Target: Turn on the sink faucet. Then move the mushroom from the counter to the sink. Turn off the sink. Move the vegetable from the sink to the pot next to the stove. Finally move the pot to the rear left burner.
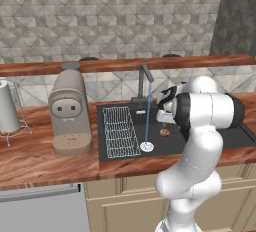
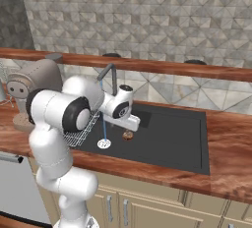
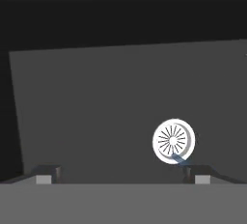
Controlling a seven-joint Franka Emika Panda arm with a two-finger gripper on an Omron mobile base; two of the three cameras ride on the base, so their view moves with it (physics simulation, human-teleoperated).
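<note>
Two dark fingertips (image 3: 48,174) of my gripper (image 3: 123,177) stand wide apart, holding nothing, above the dark sink basin (image 2: 172,133). Just beyond them sits the round white drain (image 3: 173,140) (a thin blue stream of water (image 1: 148,113) from the dark faucet (image 1: 144,83) lands on it). Near the drain, the small brown mushroom (image 2: 127,135) lies on the basin floor.

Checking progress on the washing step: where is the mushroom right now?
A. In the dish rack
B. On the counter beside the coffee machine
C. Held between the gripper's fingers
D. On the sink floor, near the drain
D: the mushroom lies on the dark floor of the sink, a little to the side of the white drain, where the stream from the faucet lands; the gripper is open and empty.
</note>
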